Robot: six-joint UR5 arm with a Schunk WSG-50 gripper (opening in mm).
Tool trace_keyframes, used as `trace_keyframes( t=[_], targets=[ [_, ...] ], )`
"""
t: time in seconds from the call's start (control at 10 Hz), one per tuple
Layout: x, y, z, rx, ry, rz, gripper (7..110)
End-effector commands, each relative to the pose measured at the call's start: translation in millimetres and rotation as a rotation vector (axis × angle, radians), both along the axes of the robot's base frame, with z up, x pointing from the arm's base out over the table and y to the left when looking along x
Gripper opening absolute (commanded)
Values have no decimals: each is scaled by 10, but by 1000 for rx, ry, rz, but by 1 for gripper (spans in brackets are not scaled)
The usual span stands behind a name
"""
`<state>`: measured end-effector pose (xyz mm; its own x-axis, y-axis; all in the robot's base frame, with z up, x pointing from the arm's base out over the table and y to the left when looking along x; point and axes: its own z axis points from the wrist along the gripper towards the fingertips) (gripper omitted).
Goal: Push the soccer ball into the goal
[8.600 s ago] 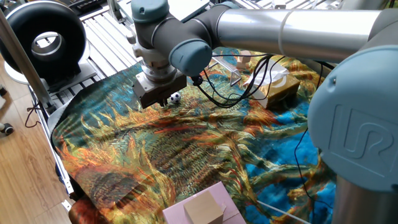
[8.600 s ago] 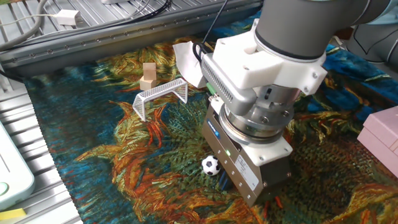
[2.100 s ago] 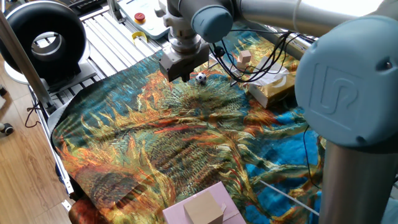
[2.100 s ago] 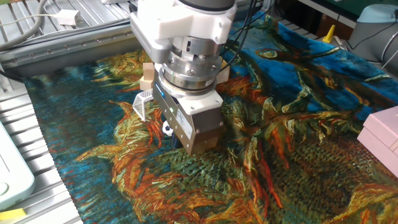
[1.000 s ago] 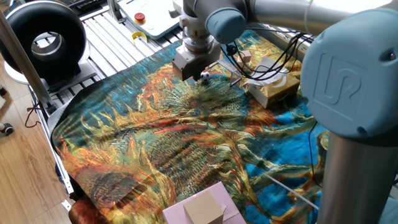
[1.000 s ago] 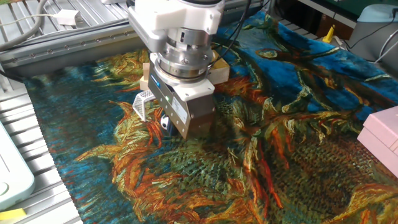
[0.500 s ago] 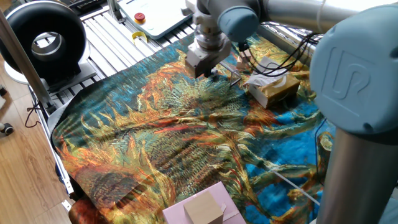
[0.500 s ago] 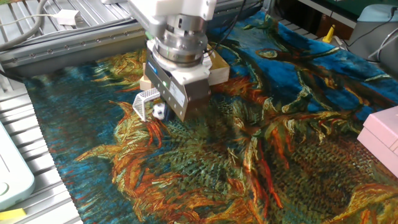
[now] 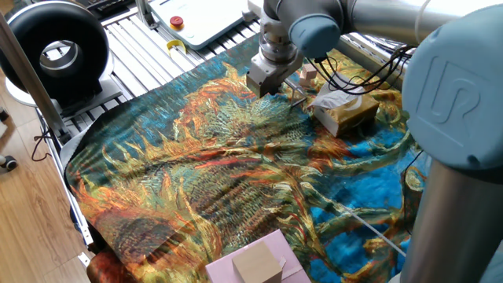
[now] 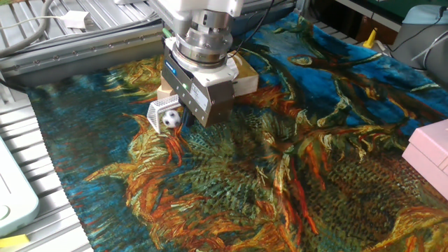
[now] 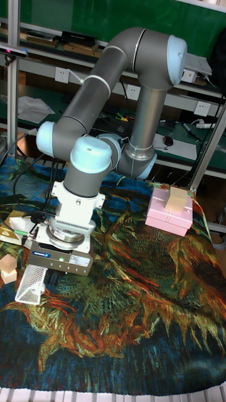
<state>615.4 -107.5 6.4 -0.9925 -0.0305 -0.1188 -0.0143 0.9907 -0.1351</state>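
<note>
The other fixed view puts the soccer ball (image 10: 171, 119) at the goal (image 10: 158, 110) mouth, seemingly just inside; the gripper (image 10: 203, 112) crowds it, jaws unreadable.

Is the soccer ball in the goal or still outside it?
In: the soccer ball sits within the goal mouth, with the gripper right beside it.

Silver-grey arm (image 11: 107, 69), pale-blue joint caps, apparently dark boxy pincer (image 10: 199, 105).

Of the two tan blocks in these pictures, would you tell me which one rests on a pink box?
The larger tan block lies on the pink box, away from the gripper. The smaller wooden block stands on the cloth near the tissue box.
</note>
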Motion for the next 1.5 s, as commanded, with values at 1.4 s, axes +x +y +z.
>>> trace_keyframes(
  t=[1.4],
  targets=[
    [-430, 835, 970, 54, 56, -138, 7]
  ],
)
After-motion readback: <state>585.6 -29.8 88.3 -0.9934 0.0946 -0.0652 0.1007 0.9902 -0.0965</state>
